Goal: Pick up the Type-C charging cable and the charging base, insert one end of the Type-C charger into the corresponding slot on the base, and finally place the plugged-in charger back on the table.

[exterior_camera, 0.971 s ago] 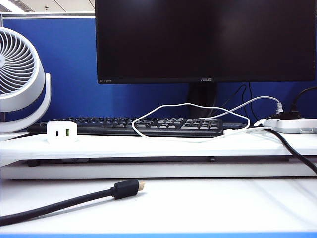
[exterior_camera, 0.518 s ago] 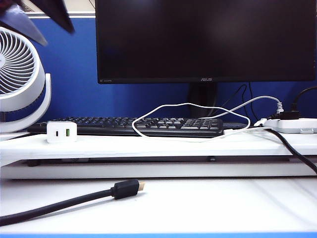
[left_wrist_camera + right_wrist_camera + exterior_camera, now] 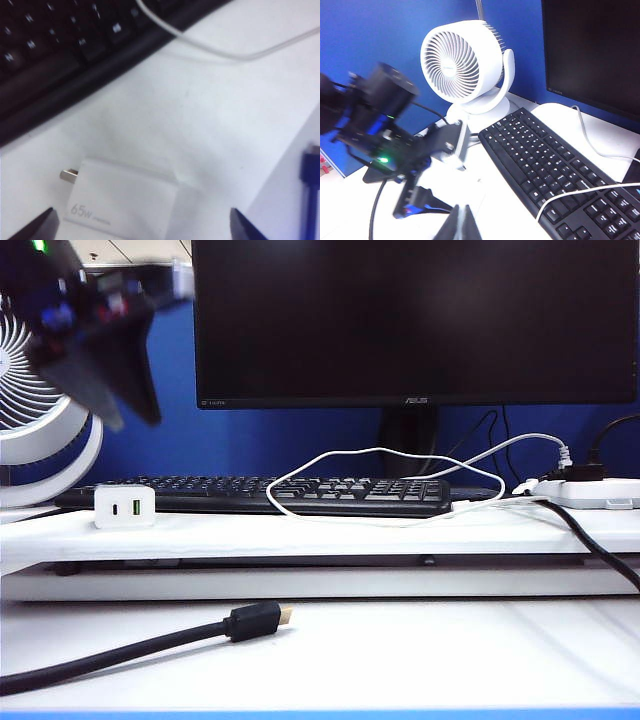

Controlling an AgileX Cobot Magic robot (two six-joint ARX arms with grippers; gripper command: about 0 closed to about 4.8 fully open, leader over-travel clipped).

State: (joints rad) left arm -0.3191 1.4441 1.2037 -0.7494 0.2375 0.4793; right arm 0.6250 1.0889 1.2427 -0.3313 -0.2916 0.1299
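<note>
The charging base (image 3: 125, 506), a small white block with a green port, stands on the raised shelf of the table (image 3: 300, 535) at the left, in front of the keyboard. My left gripper (image 3: 125, 405) hangs blurred above it, apart from it. In the left wrist view the charging base (image 3: 125, 205) lies between the open fingertips (image 3: 40, 227) of the left gripper (image 3: 142, 234), with nothing gripped. The thin white Type-C charging cable (image 3: 385, 452) loops over the keyboard's right half and also crosses the left wrist view (image 3: 225, 52). My right gripper (image 3: 460, 215) is shut and empty, away from the left arm (image 3: 385, 130).
A black keyboard (image 3: 260, 495) and a monitor (image 3: 415, 320) stand behind the base. A white fan (image 3: 40, 410) is at the far left. A thick black cable with a gold-tipped plug (image 3: 255, 621) lies on the lower desk. A power strip (image 3: 590, 492) sits at the right.
The left arm has come into the exterior view from the top left corner and moved down toward the charging base. Nothing on the table has moved.
</note>
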